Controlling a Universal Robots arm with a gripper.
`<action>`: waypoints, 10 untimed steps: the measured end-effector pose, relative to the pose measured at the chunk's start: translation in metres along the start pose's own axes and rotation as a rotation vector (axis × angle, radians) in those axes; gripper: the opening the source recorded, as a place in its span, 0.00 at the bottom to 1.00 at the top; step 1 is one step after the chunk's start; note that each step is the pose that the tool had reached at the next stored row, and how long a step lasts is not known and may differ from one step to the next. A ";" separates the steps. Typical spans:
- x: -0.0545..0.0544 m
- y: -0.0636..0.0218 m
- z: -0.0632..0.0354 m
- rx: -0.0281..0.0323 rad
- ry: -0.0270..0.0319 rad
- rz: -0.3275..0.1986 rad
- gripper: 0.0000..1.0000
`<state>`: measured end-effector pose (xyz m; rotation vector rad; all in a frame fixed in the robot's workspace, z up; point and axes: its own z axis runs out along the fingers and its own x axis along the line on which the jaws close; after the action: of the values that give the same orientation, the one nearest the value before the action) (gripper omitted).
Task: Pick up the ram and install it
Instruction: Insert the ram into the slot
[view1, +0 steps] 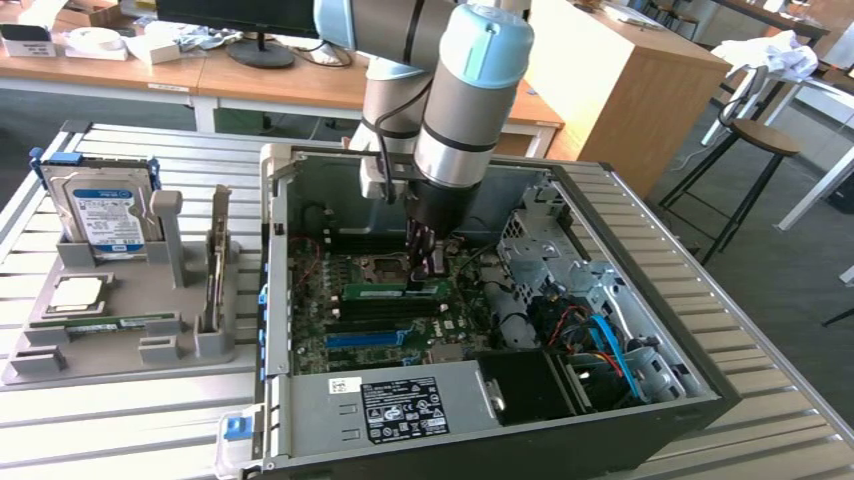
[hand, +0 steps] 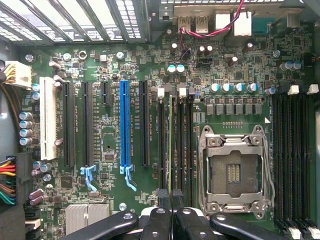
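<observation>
My gripper reaches down into the open computer case, over the motherboard. It is shut on the ram, a thin green stick that stands on its long edge just left of the fingers in the exterior view. In the wrist view the ram shows edge-on as a narrow strip running away from my gripper, in line with the black memory slots beside the CPU socket. Whether it sits fully in a slot I cannot tell.
A grey fixture at the exterior view's left holds a hard drive, an upright card and another green stick. Inside the case are a blue slot, a power supply and loose cables.
</observation>
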<state>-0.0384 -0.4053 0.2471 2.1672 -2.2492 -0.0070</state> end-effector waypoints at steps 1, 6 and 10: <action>0.000 0.0000 0.0000 -0.0010 0.0001 0.000 0.11; 0.000 -0.0005 0.0006 -0.0035 0.0002 -0.001 0.11; 0.000 -0.0005 0.0006 -0.0036 0.0002 -0.001 0.11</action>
<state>-0.0379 -0.4053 0.2465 2.1666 -2.2461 -0.0108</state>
